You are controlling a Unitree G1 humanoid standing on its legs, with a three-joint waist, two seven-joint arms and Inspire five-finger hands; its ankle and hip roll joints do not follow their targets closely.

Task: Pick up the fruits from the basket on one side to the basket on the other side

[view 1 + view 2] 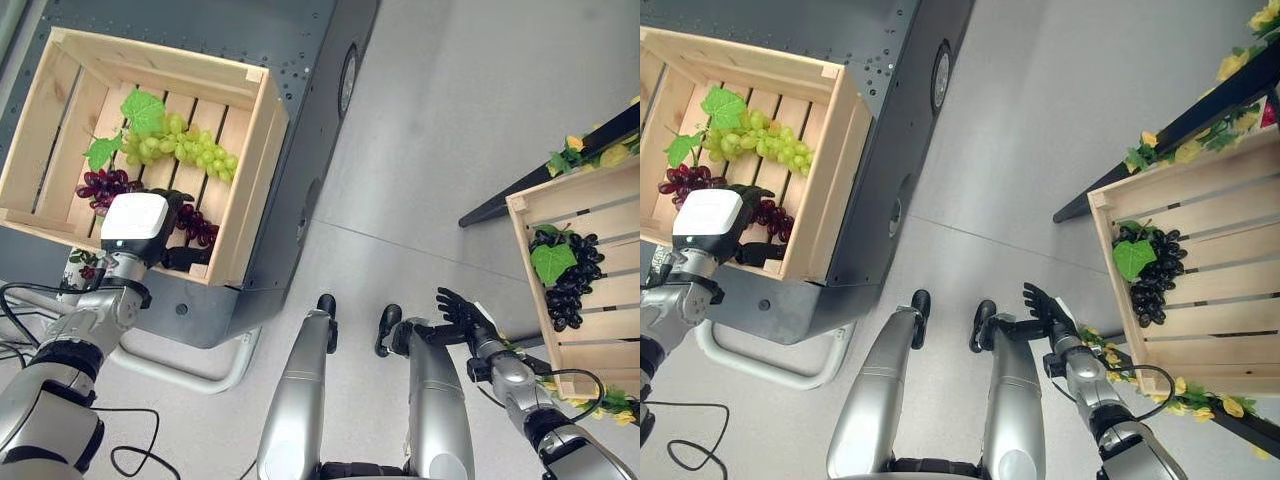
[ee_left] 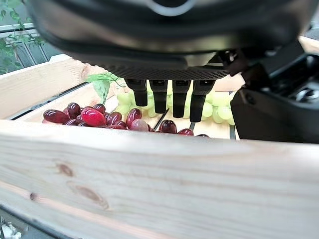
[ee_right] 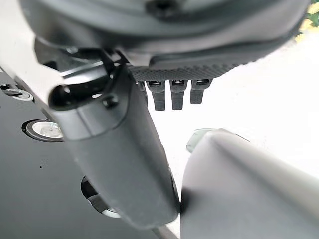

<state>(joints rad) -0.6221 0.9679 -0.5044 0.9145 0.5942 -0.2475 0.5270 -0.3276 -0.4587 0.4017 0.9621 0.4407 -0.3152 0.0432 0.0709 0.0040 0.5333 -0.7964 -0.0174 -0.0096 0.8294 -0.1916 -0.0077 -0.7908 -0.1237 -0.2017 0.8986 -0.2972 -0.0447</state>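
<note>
A smooth pale grey floor (image 1: 440, 150) runs between 2 slatted crates of light, knotty pine. The left crate (image 1: 255, 180) rests on a dark grey speckled stand with a rounded white tube foot (image 1: 215, 375); the right crate (image 1: 530, 225) sits against a black rail (image 1: 555, 170) twined with yellow flowers and green leaves. In the left crate lie a bunch of green grapes (image 1: 185, 148) with broad leaves and, nearer the front wall, a glossy bunch of red grapes (image 2: 94, 117). The left hand (image 1: 150, 225) reaches over that front wall, its fingers (image 2: 159, 97) straight and loose just above the red grapes, holding nothing. The right crate holds 1 bunch of black grapes (image 1: 572, 285) under a green leaf. The right hand (image 1: 460, 310) hangs open above the floor, near the right crate, its fingers (image 3: 179, 92) straight.
</note>
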